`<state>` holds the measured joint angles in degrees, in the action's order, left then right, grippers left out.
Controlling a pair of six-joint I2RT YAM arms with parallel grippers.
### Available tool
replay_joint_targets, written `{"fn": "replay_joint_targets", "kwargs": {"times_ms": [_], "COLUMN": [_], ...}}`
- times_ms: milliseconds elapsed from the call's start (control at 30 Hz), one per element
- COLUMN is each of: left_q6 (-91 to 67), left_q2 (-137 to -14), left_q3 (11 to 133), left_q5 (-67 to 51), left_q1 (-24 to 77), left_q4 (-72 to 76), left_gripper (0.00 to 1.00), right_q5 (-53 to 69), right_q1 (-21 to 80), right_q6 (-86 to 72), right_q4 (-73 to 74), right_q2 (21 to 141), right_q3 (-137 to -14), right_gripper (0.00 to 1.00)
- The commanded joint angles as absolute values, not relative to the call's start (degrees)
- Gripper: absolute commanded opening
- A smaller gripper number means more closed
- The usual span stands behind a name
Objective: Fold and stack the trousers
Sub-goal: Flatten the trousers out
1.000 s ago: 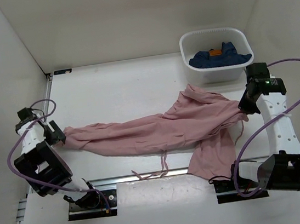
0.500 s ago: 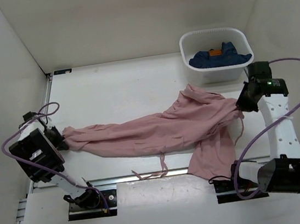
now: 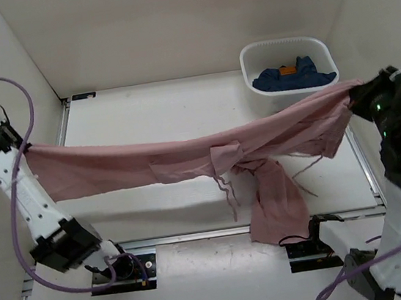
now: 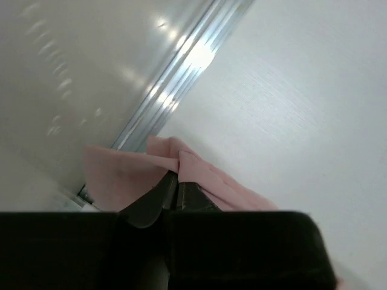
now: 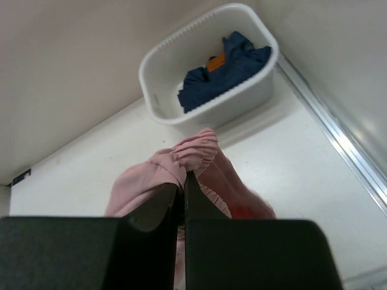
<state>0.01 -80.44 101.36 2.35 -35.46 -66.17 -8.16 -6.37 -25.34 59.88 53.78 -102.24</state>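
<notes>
**Pink trousers strung between my two sets of fingers**

My left fingers are pressed together on a thin folded corner of the trousers, with the cloth pinched flat between the dark tips. My right fingers are clamped just as tight on a gathered, ruched edge of the same dusty-pink fabric. That edge bunches into soft ruffles just beyond the tips.

The landmark is the tub, a white plastic basin shaped like a rounded rectangle, with a finely ridged rim. The trousers hang above the smooth white tabletop as one long sagging band. The band starts just in front of the tub's near right corner and runs well away to the tub's left.

The cloth is thin, matte and limp. It is drawn into long lengthwise creases, with a twisted clump of folds near the middle of the span. From that clump one wide leg drops as a flat panel on the tub's near side, its lower end down at the tabletop's near edge. The drawstring dangles beside that leg in thin crinkled cords.

Inside the tub lies a crumpled dark navy garment with a small orange tag.
</notes>
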Motion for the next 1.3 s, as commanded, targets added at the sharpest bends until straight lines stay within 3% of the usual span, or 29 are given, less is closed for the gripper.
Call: {"fn": "replay_joint_targets", "kwargs": {"times_ms": [0, 100, 133, 167, 200, 267, 367, 400, 467, 600, 733, 867, 1000, 1133, 1200, 1233, 1267], "left_q6": [0.0, 0.0, 0.0, 0.0, 0.0, 0.0, 0.0, 0.0, 0.0, 0.0, 0.0, 0.0, 0.0, 0.0, 0.0, 0.0, 0.0], "left_q2": [-100.4, -112.7, -119.3, -122.1, -123.3, -118.3, -113.7, -111.5, -104.1, -96.5, -89.6, -82.3, -76.6, -74.7, -74.1, -73.5, -72.9], "left_q3": [109.5, 123.0, 125.3, 129.2, 128.0, 122.3, 117.4, 114.6, 104.6, 96.7, 89.0, 81.4, 75.8, 72.2, 70.5, 70.5, 69.6], "left_q5": [3.0, 4.3, 5.3, 6.4, 4.8, 5.6, 8.6, 9.2, 12.2, 12.8, 11.5, 11.0, 11.0, 11.0, 11.0, 11.0, 11.0], "left_q1": [-30.9, -24.8, -23.1, -20.8, -20.0, -16.7, -12.4, -11.5, -9.9, -7.5, -6.2, -6.2, -6.2, -6.2, -6.2, -6.2, -6.2], "left_q4": [-72.9, -75.4, -75.4, -75.4, -75.4, -66.6, -68.0, -68.0, -64.9, -63.5, -64.8, -65.8, -66.4, -67.0, -67.0, -67.0, -67.0], "left_gripper": [0.14, 0.17, 0.36, 0.5, 0.7, 0.9, 0.98, 0.99, 1.0, 1.0, 1.0, 1.0, 1.0, 1.0, 1.0, 1.0, 1.0], "right_q5": [-3.6, 0.1, 0.1, 0.9, 2.4, 6.6, 5.1, 1.9, -0.5, -8.9, -17.0, -14.4, -9.8, -8.4, -8.4, -8.4, -8.4], "right_q1": [-5.8, -3.0, -2.0, -0.5, -0.4, -0.4, 1.0, 1.6, 2.7, 8.4, 18.2, 32.9, 52.6, 59.8, 60.5, 60.5, 60.5], "right_q6": [-26.8, -27.9, -27.9, -27.9, -27.9, -28.4, -25.8, -24.6, -23.0, -20.6, -27.8, -38.6, -48.5, -48.0, -48.0, -48.0, -47.0], "right_q4": [52.2, 52.7, 54.7, 57.5, 62.8, 66.3, 65.1, 63.6, 59.9, 63.8, 67.1, 63.6, 55.3, 49.5, 47.9, 47.1, 45.4], "right_q2": [70.1, 86.9, 96.7, 101.7, 106.6, 115.6, 110.0, 106.9, 97.8, 85.8, 76.1, 69.6, 74.1, 85.5, 88.8, 91.3, 92.4], "right_q3": [-106.7, -120.0, -125.5, -137.7, -143.8, -150.2, -138.4, -127.9, -119.4, -109.2, -85.7, -62.1, -49.2, -47.4, -47.4, -47.4, -47.4], "right_gripper": [0.0, 0.02, 0.11, 0.48, 0.6, 0.82, 0.87, 0.9, 0.96, 0.97, 0.97, 0.94, 0.94, 0.94, 0.87, 0.68, 0.57]}}
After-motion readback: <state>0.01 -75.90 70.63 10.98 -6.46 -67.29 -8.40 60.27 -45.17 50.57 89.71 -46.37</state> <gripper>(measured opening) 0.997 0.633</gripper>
